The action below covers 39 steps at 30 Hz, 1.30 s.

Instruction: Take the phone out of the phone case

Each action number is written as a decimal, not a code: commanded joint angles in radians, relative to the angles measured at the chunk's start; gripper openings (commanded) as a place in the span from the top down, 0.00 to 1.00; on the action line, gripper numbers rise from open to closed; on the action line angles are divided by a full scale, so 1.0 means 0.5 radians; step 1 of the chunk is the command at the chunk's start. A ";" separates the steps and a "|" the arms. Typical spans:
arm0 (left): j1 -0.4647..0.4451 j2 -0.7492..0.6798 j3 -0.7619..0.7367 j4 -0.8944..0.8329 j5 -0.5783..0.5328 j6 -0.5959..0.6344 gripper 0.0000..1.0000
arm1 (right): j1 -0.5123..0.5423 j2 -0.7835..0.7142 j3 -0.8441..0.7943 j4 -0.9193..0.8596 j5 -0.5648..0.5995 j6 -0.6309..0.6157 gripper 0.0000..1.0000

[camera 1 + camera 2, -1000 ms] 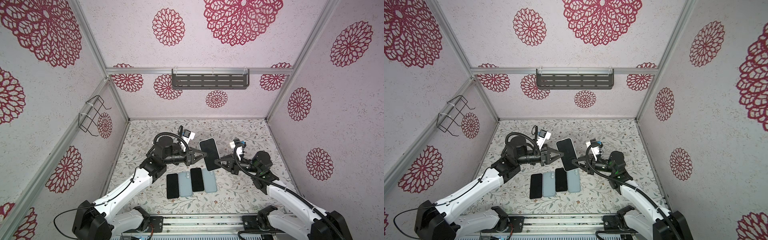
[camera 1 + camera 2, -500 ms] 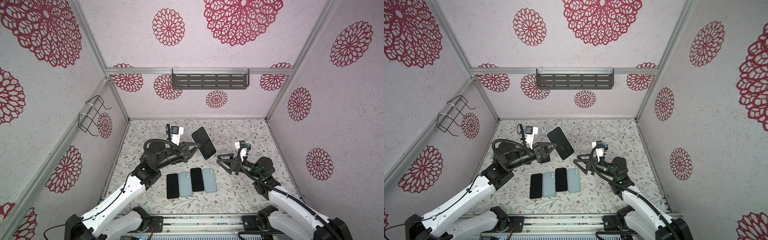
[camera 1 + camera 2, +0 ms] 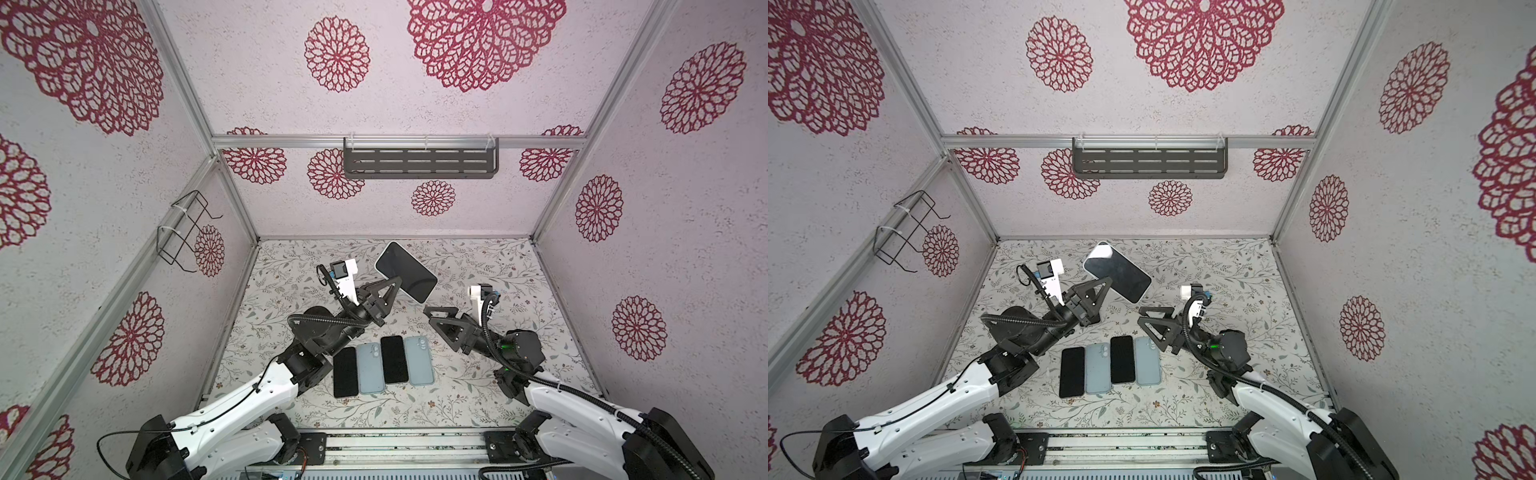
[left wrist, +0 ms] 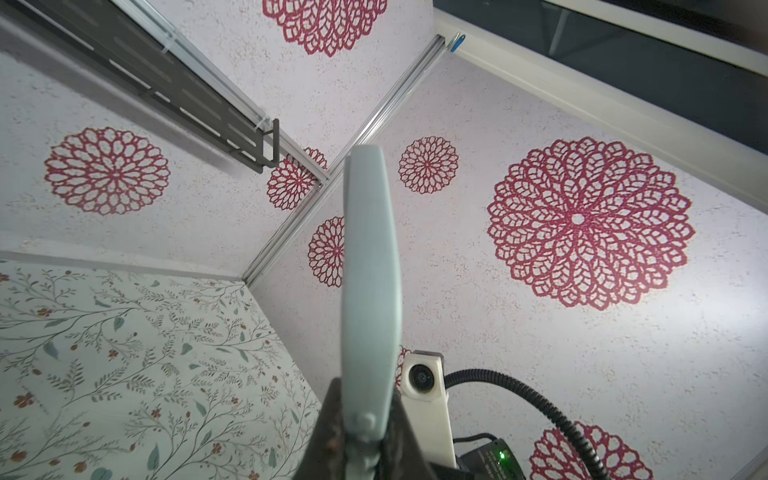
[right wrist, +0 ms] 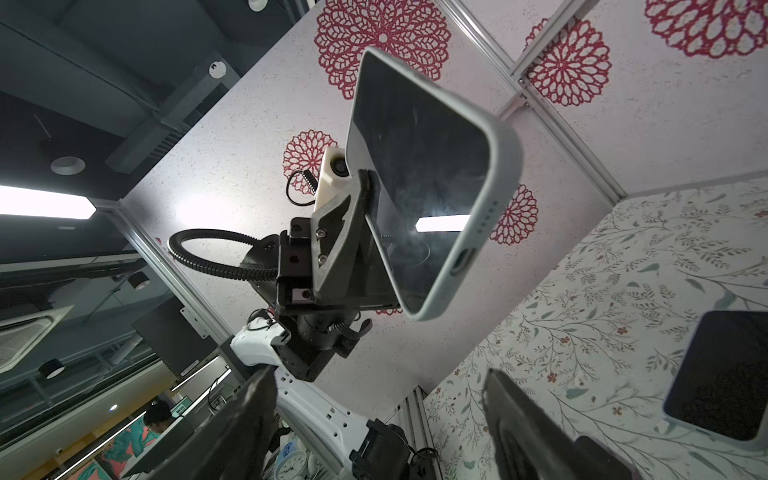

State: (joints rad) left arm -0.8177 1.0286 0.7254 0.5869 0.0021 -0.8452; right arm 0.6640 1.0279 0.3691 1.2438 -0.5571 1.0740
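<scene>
Right wrist view: left claw (image 5: 368, 187) pinched shut on cased phone (image 5: 419, 166), aloft over counter (image 5: 602, 291), screen facing right claw (image 5: 378, 374), likely so case (image 5: 505, 166) rim could be peeled. Right claw gaped wide, empty; in a top view (image 3: 432, 319), at phone's 5 o'clock.

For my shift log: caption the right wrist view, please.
Left tool grips the cased phone in the air, screen facing the camera; right tool open and empty.

Nothing could be read in any view — no text, label, brand, number or sign. The glossy black glass screen of the phone (image 5: 415, 166), seated in its pale grey-blue silicone case (image 5: 486, 216), showed only a reflected light bar — no characters.
</scene>
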 commanded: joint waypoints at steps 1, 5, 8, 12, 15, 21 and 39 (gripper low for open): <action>-0.039 0.007 -0.011 0.401 -0.143 -0.044 1.00 | 0.025 0.055 0.060 0.246 0.107 0.012 0.24; -0.086 0.012 -0.033 0.452 -0.205 -0.071 1.00 | 0.028 0.136 0.077 0.374 0.143 0.059 0.35; -0.111 0.003 -0.059 0.469 -0.272 -0.100 1.00 | 0.029 0.190 0.099 0.471 0.168 0.081 0.40; -0.155 0.010 -0.088 0.528 -0.365 -0.129 1.00 | 0.035 0.263 0.112 0.626 0.252 0.120 0.43; -0.175 0.011 -0.105 0.550 -0.415 -0.143 1.00 | 0.046 0.316 0.114 0.735 0.317 0.141 0.43; -0.203 0.068 -0.135 0.666 -0.454 -0.180 1.00 | 0.071 0.412 0.147 0.817 0.401 0.166 0.45; -0.228 0.095 -0.174 0.731 -0.492 -0.205 1.00 | 0.102 0.518 0.251 0.886 0.435 0.187 0.77</action>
State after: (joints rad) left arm -0.9222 1.0832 0.6380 0.8570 -0.2413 -0.9436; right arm 0.7101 1.2896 0.4610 1.5612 -0.3508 1.1725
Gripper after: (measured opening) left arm 0.135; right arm 0.245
